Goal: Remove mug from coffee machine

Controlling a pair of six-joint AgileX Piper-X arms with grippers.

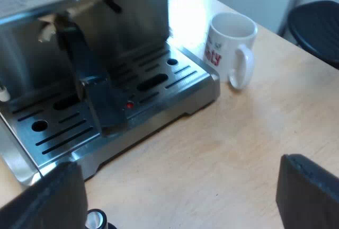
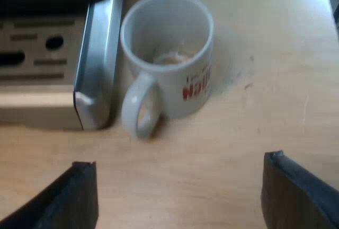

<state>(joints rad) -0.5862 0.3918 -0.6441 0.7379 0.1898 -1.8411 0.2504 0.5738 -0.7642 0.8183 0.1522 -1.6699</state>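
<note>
A white mug (image 1: 231, 44) with red lettering stands upright on the wooden table, just beside the corner of the espresso machine's drip tray (image 1: 175, 80). Its handle points away from the machine's body. In the right wrist view the mug (image 2: 172, 54) sits close to the tray's metal edge (image 2: 95, 70), with a little light residue at its bottom. My right gripper (image 2: 180, 197) is open above the table a short way from the mug, with nothing between its fingers. My left gripper (image 1: 180, 197) is open over the table before the tray. The metal holder's dark handle (image 1: 98, 88) hangs over the tray, a red spot near its end.
The wooden table (image 1: 238, 149) spreads around the mug. A black stool seat (image 1: 318, 27) stands beyond the table's edge. A small round metal part (image 1: 94, 219) lies on the table by my left gripper's finger.
</note>
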